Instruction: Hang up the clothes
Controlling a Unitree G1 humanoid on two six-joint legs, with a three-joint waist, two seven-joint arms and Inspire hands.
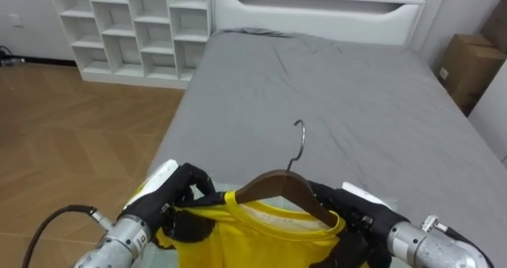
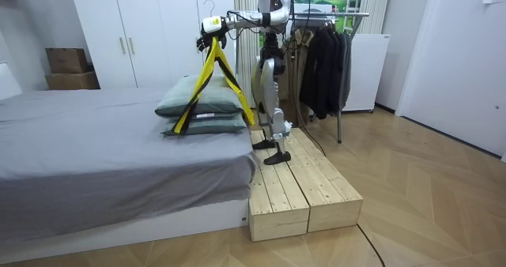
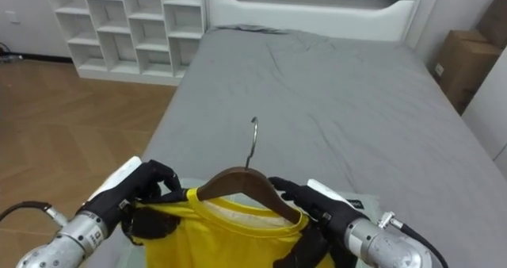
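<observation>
Hands are reaching out in front of you over the grey bed (image 1: 356, 101). Your left hand (image 1: 176, 197) is curling its fingers round one end of the wooden hanger (image 1: 277, 185) and the yellow shirt (image 1: 261, 232) on it. Your right hand (image 1: 348, 208) is open beside the other end. You are standing on a wooden platform (image 2: 304, 192) beside the bed, by the pillows (image 2: 202, 99), with a clothes rack (image 2: 352, 14) behind you.

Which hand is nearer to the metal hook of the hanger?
The right. The right hand is open by the hanger just right of its hook; the left hand holds the yellow shirt at the hanger's far left end.
</observation>
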